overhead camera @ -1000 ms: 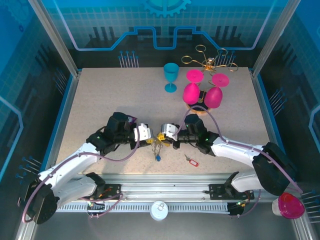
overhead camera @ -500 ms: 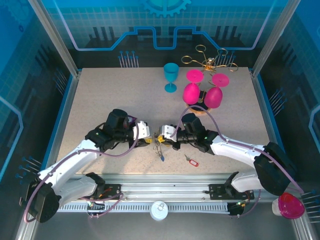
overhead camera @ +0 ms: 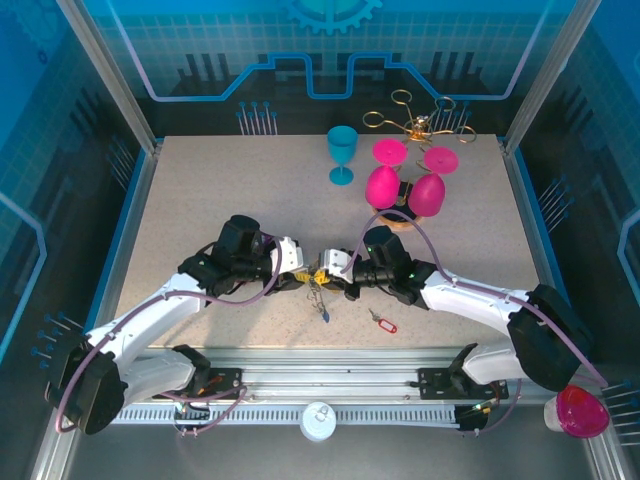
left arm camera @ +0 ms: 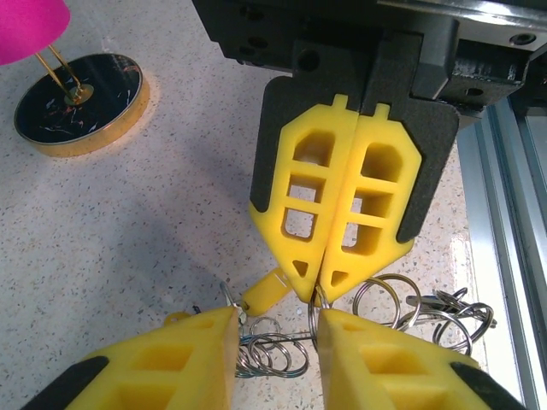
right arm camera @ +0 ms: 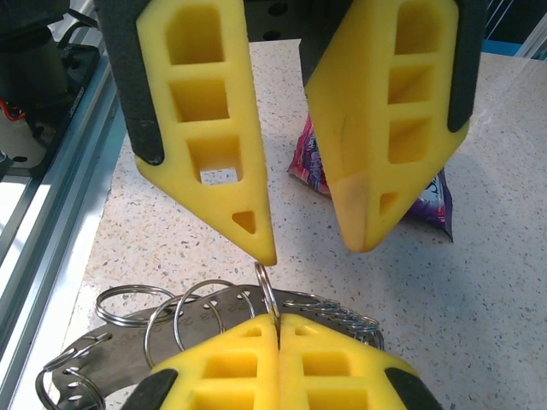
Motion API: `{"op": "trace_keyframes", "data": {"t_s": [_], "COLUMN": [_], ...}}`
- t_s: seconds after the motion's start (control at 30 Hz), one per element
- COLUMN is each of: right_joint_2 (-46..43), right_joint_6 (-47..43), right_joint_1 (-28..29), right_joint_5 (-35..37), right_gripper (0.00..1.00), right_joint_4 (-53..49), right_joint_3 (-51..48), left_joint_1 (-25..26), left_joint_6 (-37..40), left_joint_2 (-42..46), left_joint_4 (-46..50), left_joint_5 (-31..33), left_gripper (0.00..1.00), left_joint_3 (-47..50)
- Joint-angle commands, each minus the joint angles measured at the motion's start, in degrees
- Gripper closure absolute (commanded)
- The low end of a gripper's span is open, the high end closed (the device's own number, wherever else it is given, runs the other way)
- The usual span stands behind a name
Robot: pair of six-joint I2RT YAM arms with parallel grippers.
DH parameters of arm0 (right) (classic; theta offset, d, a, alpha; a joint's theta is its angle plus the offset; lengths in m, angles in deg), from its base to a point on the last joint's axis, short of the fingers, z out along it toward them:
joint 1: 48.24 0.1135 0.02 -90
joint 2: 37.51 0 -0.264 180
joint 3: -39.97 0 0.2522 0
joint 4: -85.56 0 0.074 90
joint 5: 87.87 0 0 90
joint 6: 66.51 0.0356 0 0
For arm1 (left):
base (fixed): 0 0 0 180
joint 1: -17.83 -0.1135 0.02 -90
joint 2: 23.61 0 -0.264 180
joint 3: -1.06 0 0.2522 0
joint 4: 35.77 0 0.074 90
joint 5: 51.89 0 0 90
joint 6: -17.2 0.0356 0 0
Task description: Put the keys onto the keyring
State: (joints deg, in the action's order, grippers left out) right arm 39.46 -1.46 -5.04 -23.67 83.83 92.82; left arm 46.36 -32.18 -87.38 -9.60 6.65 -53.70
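Ring (right arm camera: pixel 266 289) sits pinched in right gripper (right arm camera: pixel 278 319); left gripper (right arm camera: pixel 314 251) jaws stand narrowly apart, close by. Risk: off-centre closing twists ring free.

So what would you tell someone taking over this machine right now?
Right end effector: shut on the thin silver metal keyring.
Left end effector: open, tips facing it.
Small yellow-headed key sits at the ring; small blue-headed key lies close by. Threaded or not, I cannot tell.
Small red-headed key lies loose on the speckled table, apart.
Left to do: thread at least that one.
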Motion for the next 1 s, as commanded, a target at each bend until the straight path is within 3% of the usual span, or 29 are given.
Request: {"op": "trace_keyframes", "data": {"t_s": [0.0, 0.5, 0.97], "right_joint_2": [-0.9, -0.8, -0.9], "right_joint_6": [1.0, 2.8, 4.6], "right_joint_1": [1.0, 0.9, 1.4], "right_joint_5": [-1.0, -1.0, -2.9], "right_gripper": [1.0, 1.0, 1.0], "right_joint_4": [1.4, 2.8, 6.1], "right_joint_3": [1.8, 1.9, 1.5], "left_joint_1": [-0.3, -0.8, -0.8], "left_joint_6": [0.4, 0.5, 1.8], "left_joint_2": [0.0, -0.4, -1.4], "left_joint_4": [0.5, 0.4, 0.1], "left_joint_5": [-2.8, -3.7, -2.4], "left_gripper": [0.67, 0.65, 0.94], "left_joint_3": [0.0, 1.1, 0.7]}}
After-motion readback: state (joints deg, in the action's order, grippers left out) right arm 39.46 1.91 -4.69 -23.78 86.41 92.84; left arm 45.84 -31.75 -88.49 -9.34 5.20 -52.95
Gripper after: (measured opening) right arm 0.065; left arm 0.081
